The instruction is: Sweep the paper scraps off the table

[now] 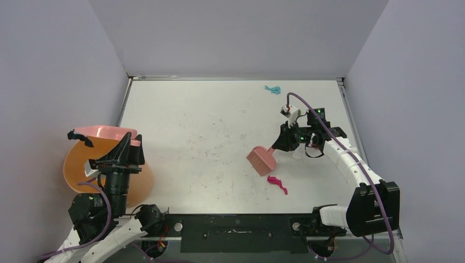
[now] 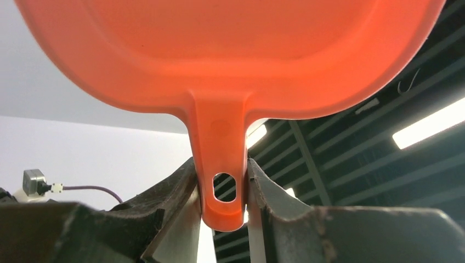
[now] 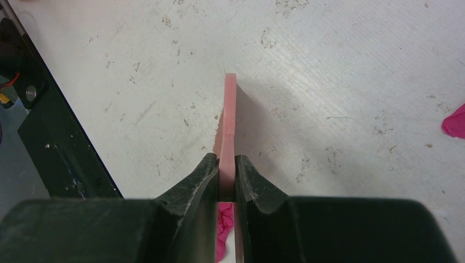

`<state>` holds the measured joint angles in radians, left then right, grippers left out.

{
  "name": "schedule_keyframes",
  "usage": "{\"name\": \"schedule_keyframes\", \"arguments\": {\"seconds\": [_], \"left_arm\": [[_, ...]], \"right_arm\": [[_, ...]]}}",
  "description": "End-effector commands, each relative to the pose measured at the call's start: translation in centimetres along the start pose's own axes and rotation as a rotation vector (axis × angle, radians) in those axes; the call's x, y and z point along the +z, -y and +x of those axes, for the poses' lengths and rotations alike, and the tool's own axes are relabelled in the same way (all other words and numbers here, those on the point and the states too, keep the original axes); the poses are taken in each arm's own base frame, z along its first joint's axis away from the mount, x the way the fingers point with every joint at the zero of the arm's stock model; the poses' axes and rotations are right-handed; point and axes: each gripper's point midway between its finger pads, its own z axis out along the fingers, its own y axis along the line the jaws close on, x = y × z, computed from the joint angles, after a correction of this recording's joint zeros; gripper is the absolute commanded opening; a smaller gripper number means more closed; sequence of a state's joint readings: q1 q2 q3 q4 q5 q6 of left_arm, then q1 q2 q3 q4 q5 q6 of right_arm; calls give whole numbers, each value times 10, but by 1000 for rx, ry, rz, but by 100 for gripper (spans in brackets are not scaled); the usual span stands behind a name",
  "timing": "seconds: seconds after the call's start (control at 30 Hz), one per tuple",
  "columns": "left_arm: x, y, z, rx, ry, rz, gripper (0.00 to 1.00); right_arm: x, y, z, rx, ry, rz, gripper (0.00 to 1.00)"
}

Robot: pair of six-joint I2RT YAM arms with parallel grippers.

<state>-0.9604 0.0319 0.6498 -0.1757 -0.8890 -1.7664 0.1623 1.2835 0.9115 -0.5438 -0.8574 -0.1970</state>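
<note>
My left gripper [image 1: 129, 146] is shut on the handle of the pink dustpan [image 1: 104, 132], held tilted over the orange bucket [image 1: 75, 171] on the table's near left corner. In the left wrist view both fingers clamp the handle [image 2: 221, 186] under the pan [image 2: 230, 49]. A black scrap [image 1: 80, 137] sits at the pan's left end. My right gripper [image 1: 282, 143] is shut on the pink brush [image 1: 262, 160], bristles on the white table [image 1: 192, 126]. A magenta scrap [image 1: 277, 183] lies just near of the brush, and a teal scrap [image 1: 272, 89] lies at the far edge.
In the right wrist view the brush handle [image 3: 230, 126] runs out from my gripper [image 3: 227, 175], with magenta paper [image 3: 224, 233] seen between the fingers and another magenta bit [image 3: 455, 121] at the right edge. Grey walls enclose three sides. The black base plate [image 1: 236, 226] spans the near edge.
</note>
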Motion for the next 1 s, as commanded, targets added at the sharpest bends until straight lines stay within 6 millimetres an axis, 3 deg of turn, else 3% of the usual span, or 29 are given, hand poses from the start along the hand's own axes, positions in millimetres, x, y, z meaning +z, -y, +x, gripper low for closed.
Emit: {"name": "schedule_keyframes", "arguments": {"seconds": [0.0,0.1,0.2,0.33,0.43,0.53,0.77,0.97], "left_arm": [[6,34,35,17,-93,36,0],[6,10,-5,-3,74,-42,0],[3,2,-19,-77,99,1,0],[3,8,3,-66,1,27,0],[-2,-10,-19,-55,79,-105,0],[0,3,-6,-9,34,-44,0],[0,-1,-8,46,43,-65,0],[7,16,16,247,-6,-94,0]], "right_arm": [[-4,0,5,-20,9,8,5],[-3,0,2,-15,11,-1,5],[-5,-1,-1,-19,11,-1,5],[-6,0,2,-28,8,12,5],[-4,0,3,-18,9,4,5],[-3,0,1,-13,8,-5,5],[-4,0,0,-12,14,-2,5],[-5,0,2,-16,23,3,5]]}}
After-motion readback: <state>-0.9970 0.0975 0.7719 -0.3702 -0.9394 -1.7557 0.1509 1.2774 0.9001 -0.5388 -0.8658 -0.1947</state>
